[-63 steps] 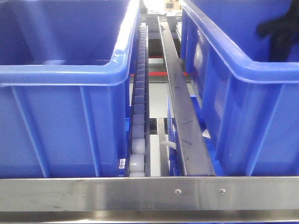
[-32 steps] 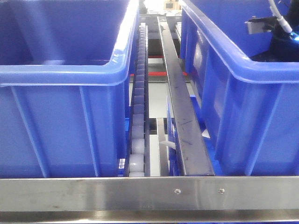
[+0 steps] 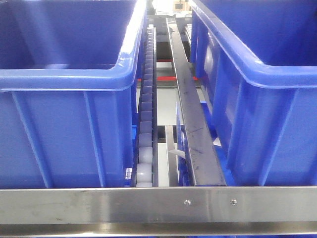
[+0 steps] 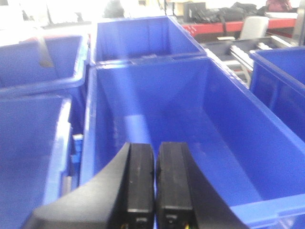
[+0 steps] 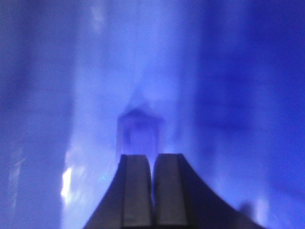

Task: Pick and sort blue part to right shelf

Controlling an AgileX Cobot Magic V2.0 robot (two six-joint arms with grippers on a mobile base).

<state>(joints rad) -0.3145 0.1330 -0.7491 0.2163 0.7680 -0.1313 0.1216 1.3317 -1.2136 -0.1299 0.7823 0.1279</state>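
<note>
We see the left gripper pressed together over a blue crate. The right gripper is also pressed together; a blurred blue part lies at twelve o'clock ahead. Two blue crates fill the front view.

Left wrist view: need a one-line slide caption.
Left hand, fingers together and holding nothing, poised above an empty blue crate among neighbouring blue crates.
</note>
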